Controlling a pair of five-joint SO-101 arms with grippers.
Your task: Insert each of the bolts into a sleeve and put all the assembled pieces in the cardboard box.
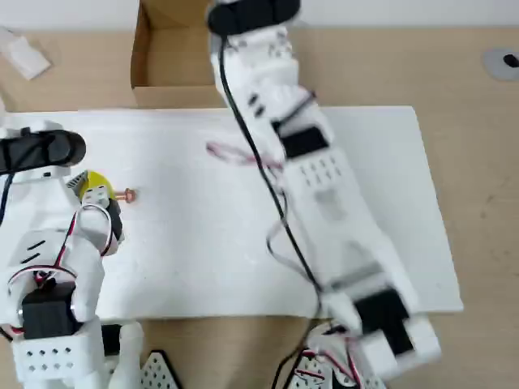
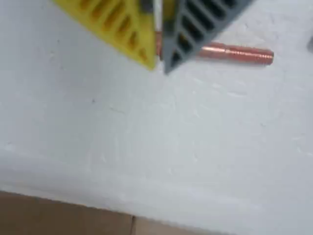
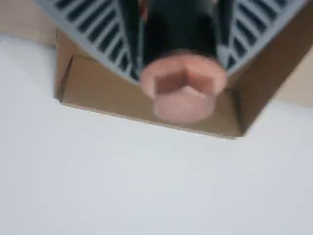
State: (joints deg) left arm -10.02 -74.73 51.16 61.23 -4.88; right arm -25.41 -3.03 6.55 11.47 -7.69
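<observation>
White board (image 1: 203,243) lies in front of the cardboard box (image 1: 174,96). Right claw (image 3: 181,71) is up at the box, clamped on a black sleeve (image 3: 178,29) with a bolt head (image 3: 183,93) seated in it, likely held there for dropping in. The piece's long axis runs from wrist toward box, hex head facing back away from the box. Left claw (image 2: 159,62), well apart from the box and low over the board, pinches a second bolt (image 2: 234,52) by one end, probably held ready for a sleeve. The bolt is level, long axis parallel to the box front, free end toward the right arm.
</observation>
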